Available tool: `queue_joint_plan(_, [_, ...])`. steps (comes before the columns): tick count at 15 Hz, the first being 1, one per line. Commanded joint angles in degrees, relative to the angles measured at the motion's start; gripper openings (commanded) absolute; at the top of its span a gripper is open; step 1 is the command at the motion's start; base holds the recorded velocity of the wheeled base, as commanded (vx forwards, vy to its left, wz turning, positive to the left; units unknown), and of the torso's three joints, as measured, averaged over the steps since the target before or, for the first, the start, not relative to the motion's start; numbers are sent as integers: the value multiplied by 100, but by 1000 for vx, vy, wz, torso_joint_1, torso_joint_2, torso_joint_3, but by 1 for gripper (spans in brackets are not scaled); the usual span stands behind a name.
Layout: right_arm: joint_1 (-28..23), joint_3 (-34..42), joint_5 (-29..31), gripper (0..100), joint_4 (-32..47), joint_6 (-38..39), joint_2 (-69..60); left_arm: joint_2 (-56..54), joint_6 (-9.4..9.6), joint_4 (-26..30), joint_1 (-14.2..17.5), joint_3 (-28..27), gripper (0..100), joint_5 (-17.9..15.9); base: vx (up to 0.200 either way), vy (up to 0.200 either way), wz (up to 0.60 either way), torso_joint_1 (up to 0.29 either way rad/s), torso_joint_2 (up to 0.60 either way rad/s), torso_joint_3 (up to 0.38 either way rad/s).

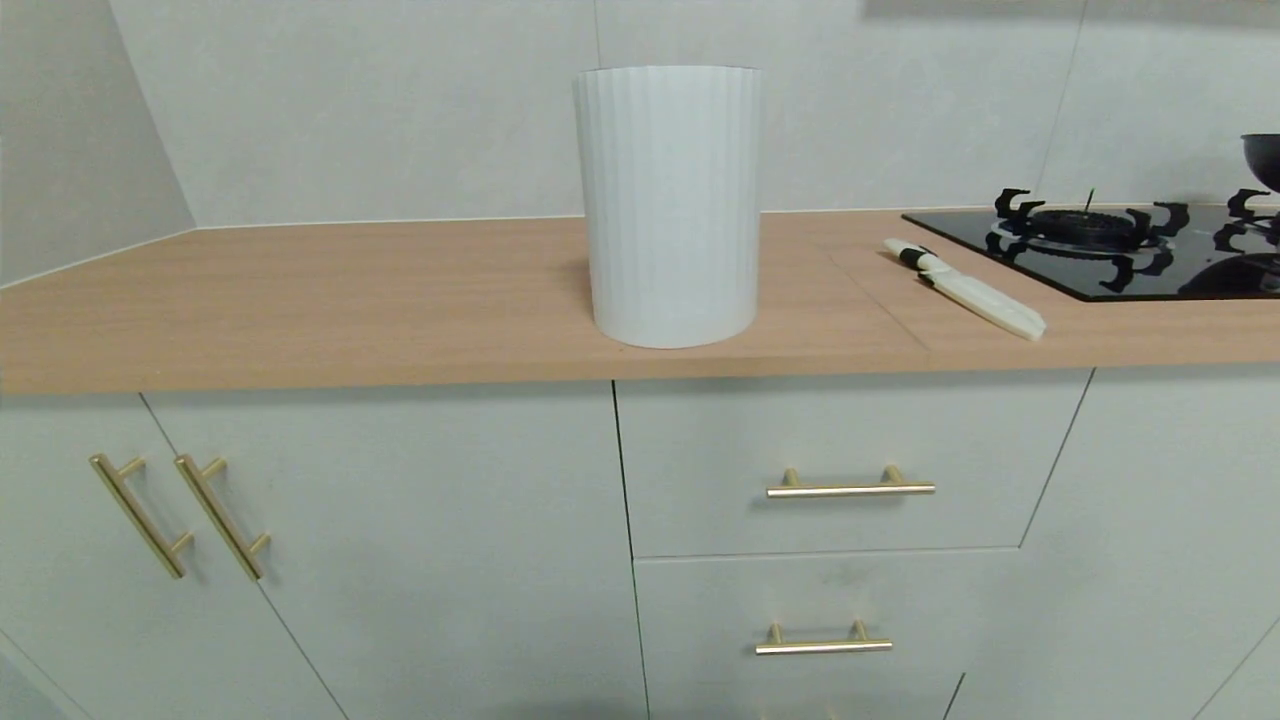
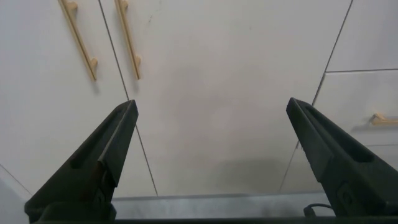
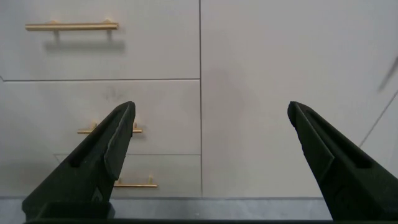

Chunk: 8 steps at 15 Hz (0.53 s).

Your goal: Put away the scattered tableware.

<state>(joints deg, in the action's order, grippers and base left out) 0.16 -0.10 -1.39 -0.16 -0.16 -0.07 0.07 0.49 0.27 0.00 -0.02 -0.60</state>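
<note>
A tall white ribbed holder [image 1: 671,205] stands upright near the front edge of the wooden counter [image 1: 300,310]. To its right a white knife with a black band [image 1: 965,288] lies flat on the counter beside the stove. My left gripper [image 2: 211,109] hangs open in front of the cabinet doors below the counter, nothing between its fingers. Likewise open and holding nothing, my right gripper [image 3: 211,112] faces the drawer fronts.
A black gas hob [image 1: 1120,245] with pan supports sits at the counter's right end. Below are two cabinet doors with brass handles [image 1: 180,515] and drawers with brass handles [image 1: 850,488]. A tiled wall closes the back and left.
</note>
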Motion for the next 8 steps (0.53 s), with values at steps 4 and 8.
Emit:
queue_joint_plan(4, [2,1,-2,100,-2,-2,7,1,-5,0,0,2,100,7,50,0,0,1,3,-1])
queue_joint_plan(8, [2,1,-2,100,-2,-11,7,1,-5,0,0,-6,100,7,0,0,0,0,0,0])
